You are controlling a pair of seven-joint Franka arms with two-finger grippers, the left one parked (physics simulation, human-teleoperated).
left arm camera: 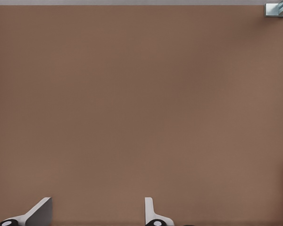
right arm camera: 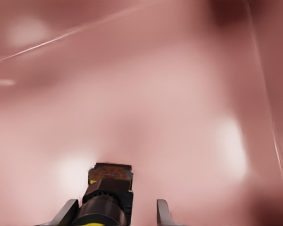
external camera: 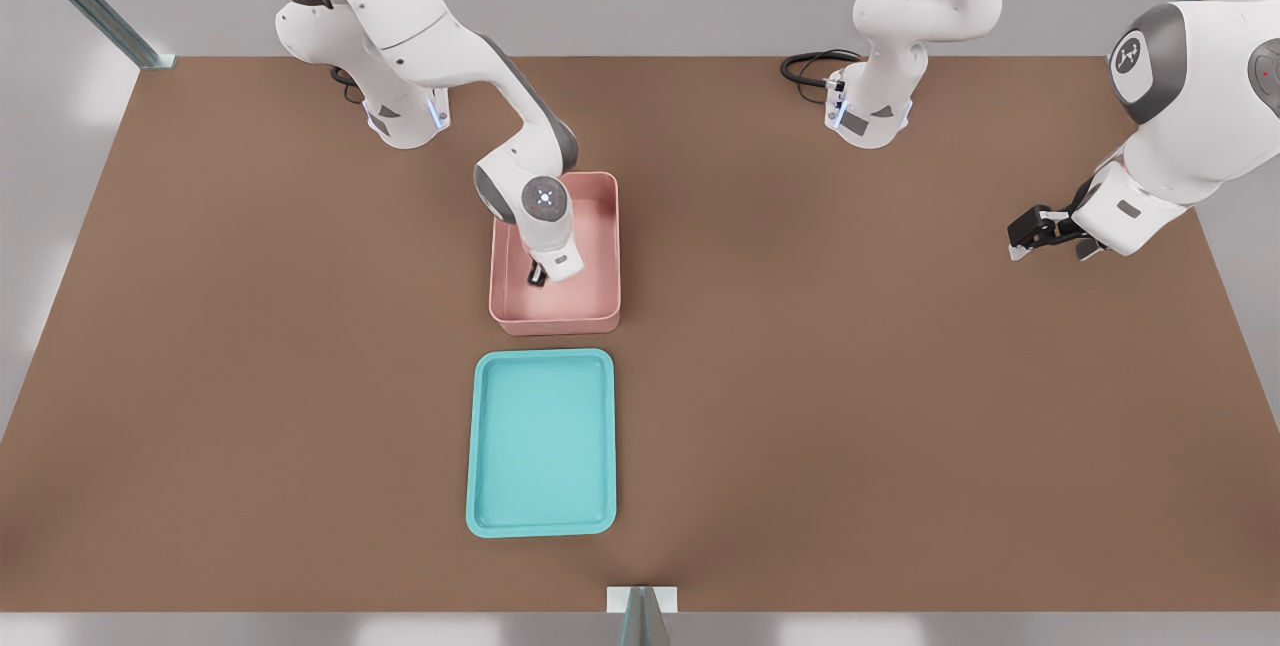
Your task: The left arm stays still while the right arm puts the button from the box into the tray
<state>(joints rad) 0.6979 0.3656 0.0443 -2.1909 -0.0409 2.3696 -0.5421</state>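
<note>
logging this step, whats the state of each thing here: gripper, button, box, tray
gripper: lowered inside the box, fingers open on either side of the button
button: in the box, lying between the fingers, not clamped
box: upright on the table, arm reaching into it
tray: flat on the table in front of the box, nothing in it

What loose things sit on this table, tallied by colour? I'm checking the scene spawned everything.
Pink: 1, the box, with the gripper lowered inside it
Teal: 1, the tray
Yellow and black: 1, the button, between the gripper's fingers in the box
Total: 3
</note>
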